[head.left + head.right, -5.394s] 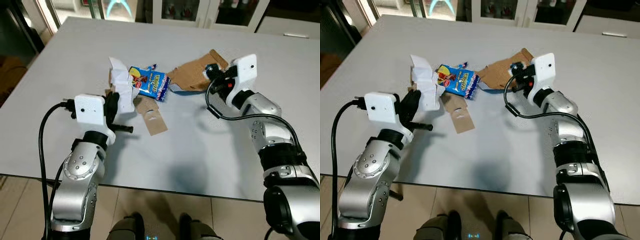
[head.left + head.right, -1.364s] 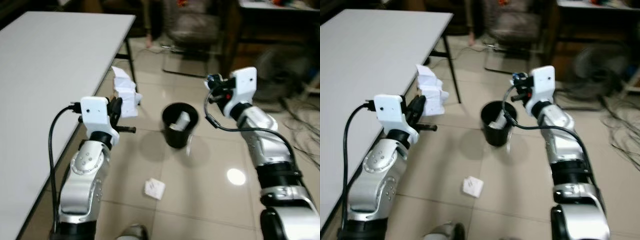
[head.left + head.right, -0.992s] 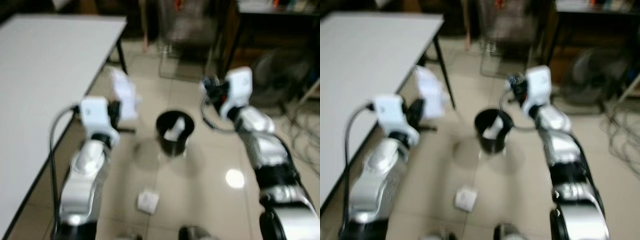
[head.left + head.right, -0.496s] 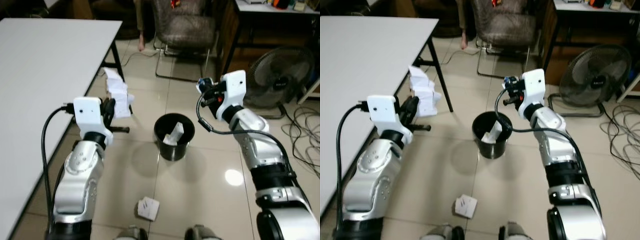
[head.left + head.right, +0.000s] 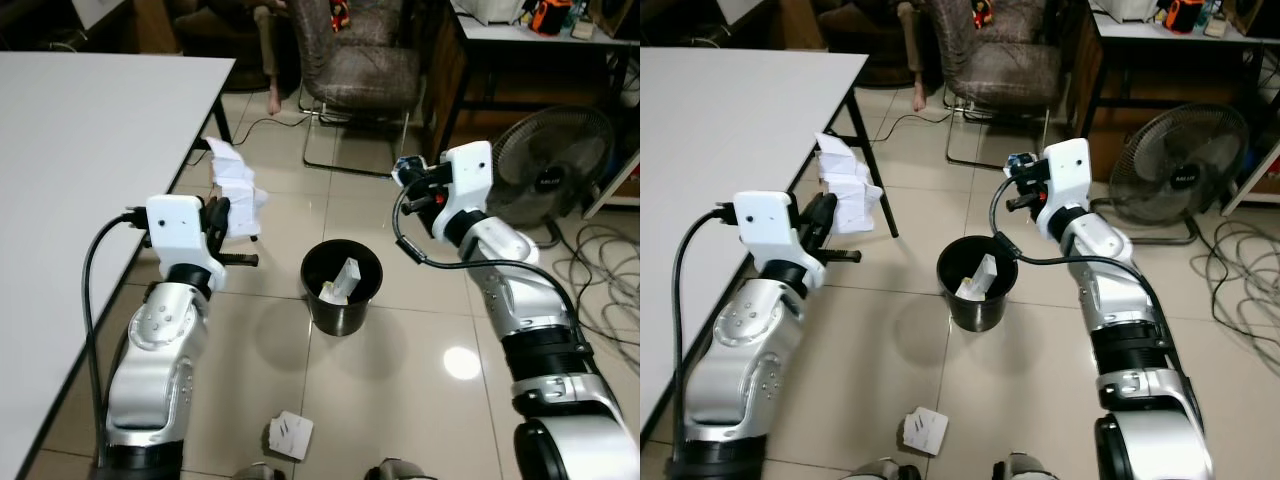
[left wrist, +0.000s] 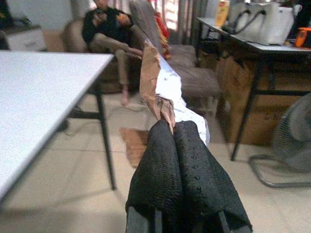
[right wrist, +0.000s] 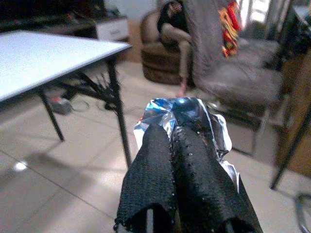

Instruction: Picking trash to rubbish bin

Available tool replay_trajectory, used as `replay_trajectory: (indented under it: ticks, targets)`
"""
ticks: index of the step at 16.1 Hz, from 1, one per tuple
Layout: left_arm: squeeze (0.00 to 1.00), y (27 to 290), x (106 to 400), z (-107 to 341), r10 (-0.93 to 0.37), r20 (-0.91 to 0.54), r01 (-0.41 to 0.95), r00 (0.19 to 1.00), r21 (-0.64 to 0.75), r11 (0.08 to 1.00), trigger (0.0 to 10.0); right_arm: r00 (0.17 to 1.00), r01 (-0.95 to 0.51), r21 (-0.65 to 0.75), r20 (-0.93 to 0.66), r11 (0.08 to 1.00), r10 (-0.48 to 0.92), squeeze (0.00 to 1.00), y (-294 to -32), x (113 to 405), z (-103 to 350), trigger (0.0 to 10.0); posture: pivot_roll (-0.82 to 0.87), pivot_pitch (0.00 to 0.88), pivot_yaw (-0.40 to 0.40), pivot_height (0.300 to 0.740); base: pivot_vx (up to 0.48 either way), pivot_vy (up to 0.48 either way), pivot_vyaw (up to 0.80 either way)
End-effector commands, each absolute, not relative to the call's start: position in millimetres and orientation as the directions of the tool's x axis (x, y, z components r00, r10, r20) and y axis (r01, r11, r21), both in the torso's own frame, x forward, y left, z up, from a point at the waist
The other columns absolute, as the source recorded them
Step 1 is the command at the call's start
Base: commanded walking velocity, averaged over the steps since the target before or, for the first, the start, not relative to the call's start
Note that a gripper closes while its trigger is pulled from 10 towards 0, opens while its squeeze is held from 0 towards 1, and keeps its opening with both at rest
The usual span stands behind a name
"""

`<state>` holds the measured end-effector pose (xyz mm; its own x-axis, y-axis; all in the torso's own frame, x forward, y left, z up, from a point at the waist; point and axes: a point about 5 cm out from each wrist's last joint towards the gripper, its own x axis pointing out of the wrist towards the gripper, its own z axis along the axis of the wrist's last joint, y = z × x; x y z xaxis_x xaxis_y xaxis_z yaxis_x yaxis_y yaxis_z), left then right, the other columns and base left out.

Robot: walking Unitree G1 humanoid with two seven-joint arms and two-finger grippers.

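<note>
A black rubbish bin [image 5: 342,300] stands on the tiled floor between my two arms, with a white piece of trash [image 5: 346,276] inside it. My left gripper [image 5: 226,213] is shut on crumpled white and brown paper [image 5: 236,183], held up to the left of the bin. In the left wrist view the paper [image 6: 159,82] sticks out past the closed fingers [image 6: 194,160]. My right gripper [image 5: 406,182] is shut on a shiny blue-silver wrapper [image 7: 183,109], above and to the right of the bin.
A white table [image 5: 80,130] runs along my left. A piece of white trash [image 5: 290,436] lies on the floor near my feet. A chair [image 5: 355,70], a floor fan [image 5: 552,160] and loose cables [image 5: 610,270] stand beyond the bin. A person [image 6: 104,24] sits far behind.
I have turned from the table to the bin, carrying the paper and the wrapper. Over the last half second the view shifted slightly; both grippers keep their hold.
</note>
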<state>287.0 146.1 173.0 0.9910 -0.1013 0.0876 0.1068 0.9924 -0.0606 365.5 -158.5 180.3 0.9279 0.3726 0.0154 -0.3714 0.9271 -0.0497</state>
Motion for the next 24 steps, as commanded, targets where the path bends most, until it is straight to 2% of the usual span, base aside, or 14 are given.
replay_trajectory:
  ticks: [1, 24]
  targets:
    - [0.00, 148.4, 286.5, 173.7, -0.093, 0.087, 0.098, 0.992, -0.051, 0.994, 0.0, 0.923, -0.381, -0.048, 0.035, 0.923, 0.383, 0.00, -155.1, 366.9, 186.8, 10.0, -0.07, 0.138, 0.035, 0.740, 0.420, 0.000, 0.00]
    - [0.00, 149.8, 287.3, 172.0, -0.083, 0.075, 0.086, 0.994, -0.045, 0.995, 0.0, 0.922, -0.384, -0.054, 0.034, 0.922, 0.386, 0.00, -154.5, 367.9, 187.2, 10.0, -0.07, 0.135, 0.030, 0.740, 0.462, 0.000, 0.00]
